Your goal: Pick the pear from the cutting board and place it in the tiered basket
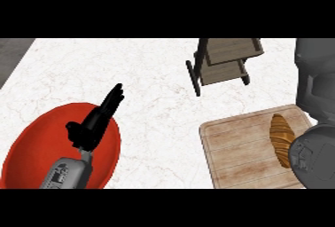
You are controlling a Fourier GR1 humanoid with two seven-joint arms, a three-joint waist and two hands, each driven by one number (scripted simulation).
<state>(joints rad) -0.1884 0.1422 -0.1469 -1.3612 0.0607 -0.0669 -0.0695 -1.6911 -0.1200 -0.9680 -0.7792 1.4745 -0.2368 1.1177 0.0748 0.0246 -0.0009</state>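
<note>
Down at the near edge, the left forearm is coming up over a red plate, which is lying on the left side of the white marble counter. The left hand is hovering above that plate with its fingers stretched out straight toward the far side and slightly rightward, the thumb sticking out to the left, and it is holding nothing at all. Over on the right, the wooden cutting board is sitting near the front edge, and a long golden-brown item is lying on its right part, running near to far; it is looking more like a croissant or a loaf than a pear, and it is well apart from the left hand, across a stretch of bare counter. The grey bulk of the right arm is looming over the board's right edge, just beside that brown item and covering its near end; I cannot tell what the right hand is doing, as no fingers are showing. Farther back, the wooden tiered basket is standing on the counter, beyond the board, with its two shelves showing.
</note>
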